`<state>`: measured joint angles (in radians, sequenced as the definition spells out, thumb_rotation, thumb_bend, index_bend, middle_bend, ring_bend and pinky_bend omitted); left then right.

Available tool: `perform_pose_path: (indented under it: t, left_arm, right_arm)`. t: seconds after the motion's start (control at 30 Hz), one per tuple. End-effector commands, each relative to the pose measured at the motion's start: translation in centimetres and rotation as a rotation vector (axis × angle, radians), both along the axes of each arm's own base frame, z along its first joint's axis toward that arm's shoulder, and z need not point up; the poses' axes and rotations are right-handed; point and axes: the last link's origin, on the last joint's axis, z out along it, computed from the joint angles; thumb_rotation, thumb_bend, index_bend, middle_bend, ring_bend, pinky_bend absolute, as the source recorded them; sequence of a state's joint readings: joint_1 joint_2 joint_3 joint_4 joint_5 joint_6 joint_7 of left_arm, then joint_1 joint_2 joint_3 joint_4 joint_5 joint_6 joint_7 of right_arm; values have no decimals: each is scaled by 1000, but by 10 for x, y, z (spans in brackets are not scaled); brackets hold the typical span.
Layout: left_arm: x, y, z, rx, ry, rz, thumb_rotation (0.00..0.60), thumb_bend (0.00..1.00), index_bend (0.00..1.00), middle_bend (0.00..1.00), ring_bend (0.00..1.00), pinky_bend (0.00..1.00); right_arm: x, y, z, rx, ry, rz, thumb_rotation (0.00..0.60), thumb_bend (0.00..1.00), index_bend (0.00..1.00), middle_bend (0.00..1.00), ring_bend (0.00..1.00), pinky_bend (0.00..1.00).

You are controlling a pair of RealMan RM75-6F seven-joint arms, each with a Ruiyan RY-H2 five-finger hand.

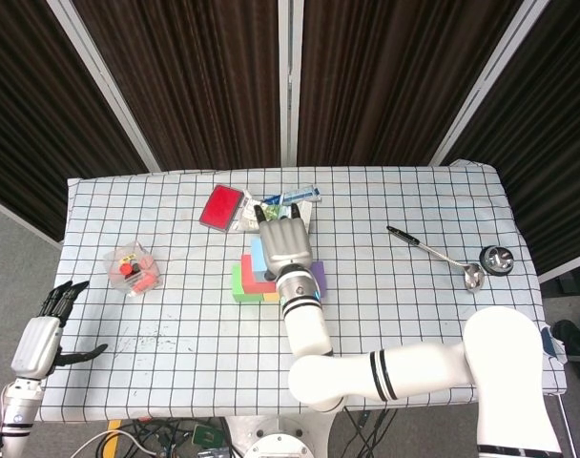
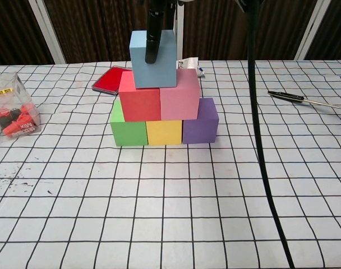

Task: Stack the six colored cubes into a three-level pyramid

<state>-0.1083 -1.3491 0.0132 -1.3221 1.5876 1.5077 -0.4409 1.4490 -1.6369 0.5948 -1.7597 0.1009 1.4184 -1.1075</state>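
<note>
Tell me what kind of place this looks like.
Probably a robot lab or test bench, not a home: a table under a grid-lined cloth, dark curtains closing it in, and a white robot arm working over foam cubes.
</note>
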Motion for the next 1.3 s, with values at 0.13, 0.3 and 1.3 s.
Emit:
perform_pose_path:
  t: [0.13,0.3,1.3]
  left_arm:
    - [0,0,-1,-6,0,4,600,0,74,101,0,31]
    - [0,0,0,-2,-1,3,600,0,74,101,0,31]
    - [-1,0,-1,-1,-1,3,600,0,74,101,0,30]
  right_arm:
    - [0,0,-1,4,4,-1,600,100,0,707,291,0]
    - [0,1,-2,6,5,0,600,100,0,707,291,0]
    - [-1,2,-7,21,14,2,600,94,0,676,289,0]
